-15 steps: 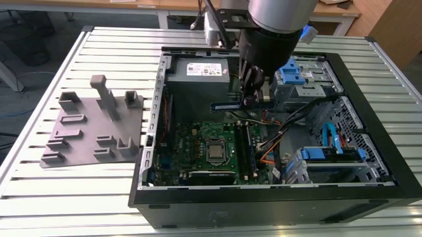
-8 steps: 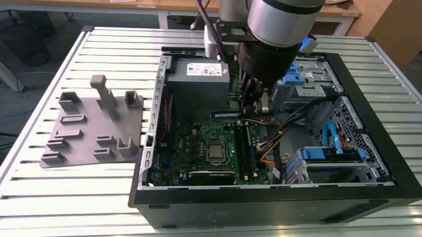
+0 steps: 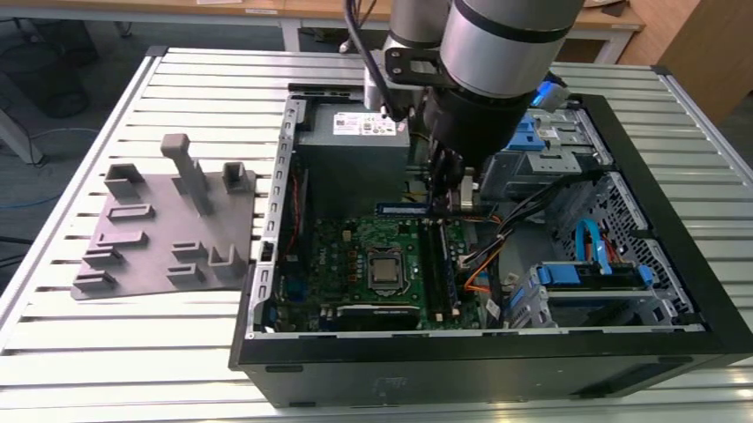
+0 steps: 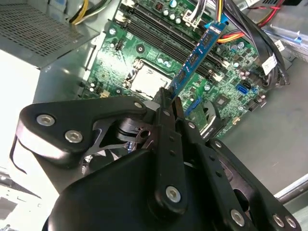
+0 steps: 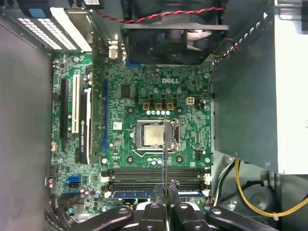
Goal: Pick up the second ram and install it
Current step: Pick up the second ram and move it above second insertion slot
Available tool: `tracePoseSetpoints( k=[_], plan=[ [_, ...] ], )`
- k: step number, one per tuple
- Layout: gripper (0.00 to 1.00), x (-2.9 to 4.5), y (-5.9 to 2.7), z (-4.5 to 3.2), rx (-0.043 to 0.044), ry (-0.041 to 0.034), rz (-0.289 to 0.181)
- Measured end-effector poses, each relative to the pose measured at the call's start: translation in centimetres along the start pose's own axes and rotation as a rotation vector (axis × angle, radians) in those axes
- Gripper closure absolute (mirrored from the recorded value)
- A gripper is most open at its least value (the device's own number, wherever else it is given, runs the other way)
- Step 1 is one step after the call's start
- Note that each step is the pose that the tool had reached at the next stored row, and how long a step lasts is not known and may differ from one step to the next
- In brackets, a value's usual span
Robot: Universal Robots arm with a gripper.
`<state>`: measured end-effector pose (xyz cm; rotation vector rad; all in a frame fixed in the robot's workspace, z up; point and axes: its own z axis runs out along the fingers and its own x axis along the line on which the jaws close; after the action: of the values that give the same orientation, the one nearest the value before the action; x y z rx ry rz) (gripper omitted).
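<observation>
One second ram stick (image 4: 195,57) sits clamped tight in my gripper (image 4: 172,98), hanging over the motherboard (image 5: 144,96). Other stick (image 5: 130,194) is already slotted in.

The exterior view stands off the arm (image 3: 506,44), high up and some way back, and looks down at a slant on the slatted worktop (image 3: 176,352) and the whole open computer case (image 3: 495,357). The first wrist view looks straight down on the motherboard (image 5: 144,96) from near, past the jaws. The second wrist view looks slantwise along the jaws from behind their linkage, also near. All three share the motherboard and its processor socket (image 3: 386,269); both wrist views share the second ram (image 4: 195,57) between the jaws.
</observation>
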<state>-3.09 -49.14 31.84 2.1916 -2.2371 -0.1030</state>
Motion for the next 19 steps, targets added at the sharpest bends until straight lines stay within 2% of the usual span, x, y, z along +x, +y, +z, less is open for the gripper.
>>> tracePoseSetpoints(
  k=[7, 17, 18, 19],
  plan=[
    [0.86, 0.83, -0.06, 1.10, 0.0001, -0.0002, 0.000],
    [0.86, 1.00, -0.16, 2.91, 0.0001, -0.0001, 0.000],
    [0.86, 1.02, -0.19, 3.43, 0.0001, -0.0002, 0.000],
    [0.86, 1.02, -0.19, 3.48, 0.0001, -0.0002, 0.000]
  ],
)
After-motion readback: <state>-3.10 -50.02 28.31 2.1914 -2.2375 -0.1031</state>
